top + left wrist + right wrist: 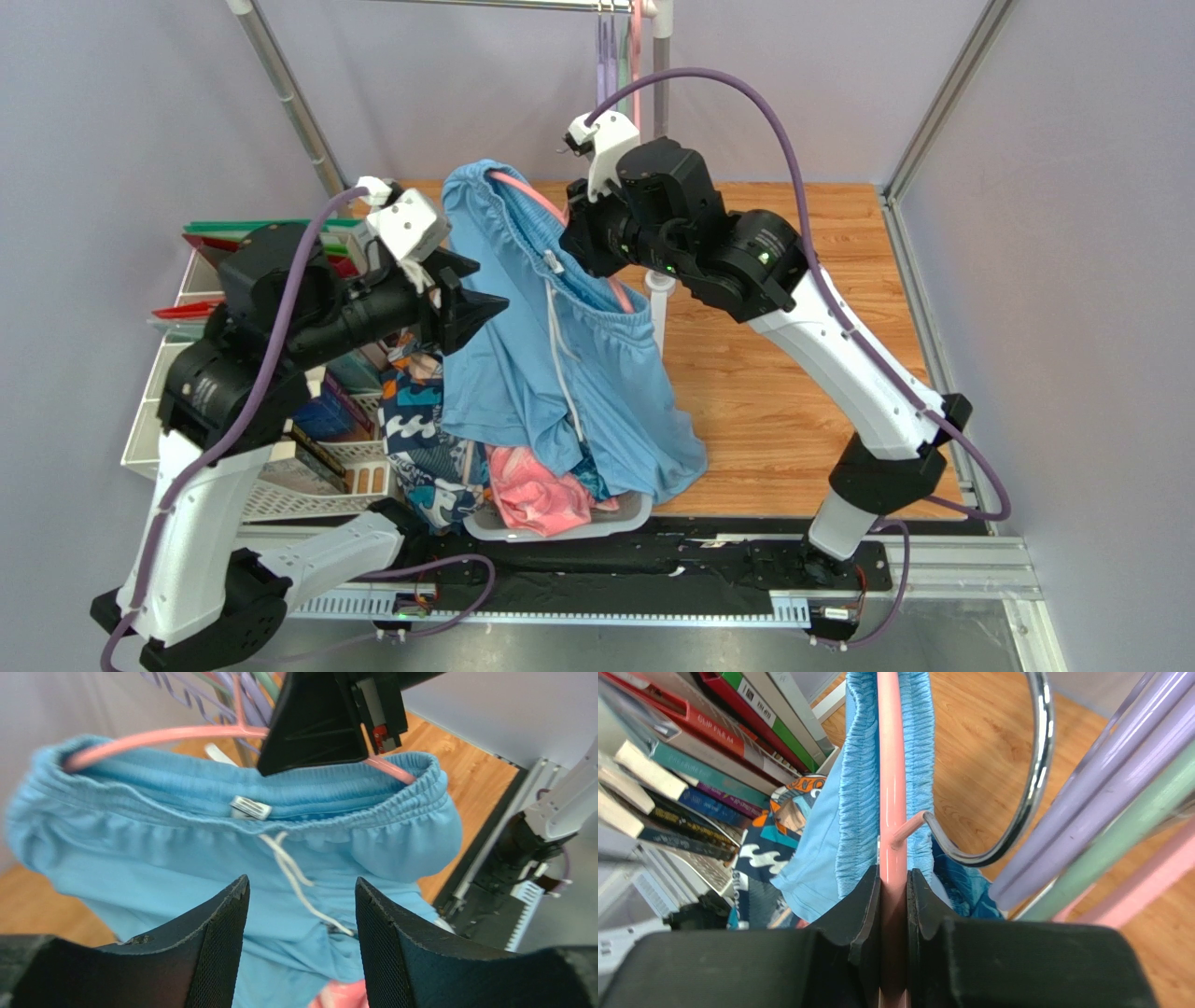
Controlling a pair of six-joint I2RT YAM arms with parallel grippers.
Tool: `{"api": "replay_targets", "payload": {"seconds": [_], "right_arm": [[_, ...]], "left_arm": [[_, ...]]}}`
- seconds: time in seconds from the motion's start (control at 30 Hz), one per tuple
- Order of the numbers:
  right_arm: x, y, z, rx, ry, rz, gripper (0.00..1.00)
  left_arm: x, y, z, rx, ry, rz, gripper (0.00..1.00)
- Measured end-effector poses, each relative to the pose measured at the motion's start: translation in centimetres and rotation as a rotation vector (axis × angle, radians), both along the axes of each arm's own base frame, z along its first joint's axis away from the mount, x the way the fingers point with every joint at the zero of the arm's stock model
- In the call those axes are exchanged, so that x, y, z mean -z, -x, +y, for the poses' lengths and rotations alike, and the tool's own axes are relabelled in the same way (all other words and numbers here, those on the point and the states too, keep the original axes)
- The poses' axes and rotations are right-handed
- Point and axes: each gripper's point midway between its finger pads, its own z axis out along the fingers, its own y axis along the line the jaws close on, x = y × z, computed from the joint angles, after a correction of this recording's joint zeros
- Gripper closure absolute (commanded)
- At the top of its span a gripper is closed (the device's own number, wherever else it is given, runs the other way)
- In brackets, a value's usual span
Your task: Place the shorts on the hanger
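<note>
The light blue shorts (561,357) hang with their elastic waistband stretched around the salmon-pink hanger (522,188), held up above the table. My right gripper (572,241) is shut on the hanger's top bar (892,777), beside its metal hook (1036,777); the waistband (856,777) runs along both sides of the bar. My left gripper (487,308) is open and empty, just left of the shorts, facing their front (175,847) by the white drawstring (291,868). In the left wrist view the hanger (161,737) shows through the waistband, and the left gripper (302,889) holds nothing.
A pale basket (617,518) under the shorts holds a pink garment (536,497) and a patterned teal garment (421,420). A white rack of books (211,294) stands at the left. Purple and green hangers (1102,791) hang from the back rail (617,56).
</note>
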Motion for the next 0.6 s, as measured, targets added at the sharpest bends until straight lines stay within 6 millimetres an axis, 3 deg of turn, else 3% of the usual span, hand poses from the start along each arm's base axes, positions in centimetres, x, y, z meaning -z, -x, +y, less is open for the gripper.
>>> {"api": "replay_targets", "payload": {"seconds": [0.2,0.27,0.4,0.6], "right_arm": [[1.8,-1.5,2.8,0.101,-0.068,0.089,1.00],[2.1,-1.6,3.7,0.118,-0.079,0.092,1.00],[2.2,-1.6,5.3,0.141,-0.115,0.089,1.00],[1.5,-2.1,5.9,0.181,-0.171,0.084,1.00]], "left_arm": [[5.5,-0.5,-2.6,0.018,0.102,0.233,0.32],[6.4,-0.4,-3.0,0.019,0.134,0.273,0.31],[6.0,-0.4,-3.7,0.024,0.216,0.285,0.31],[5.2,-1.0,-4.6,0.036,0.327,0.274,0.28]]}}
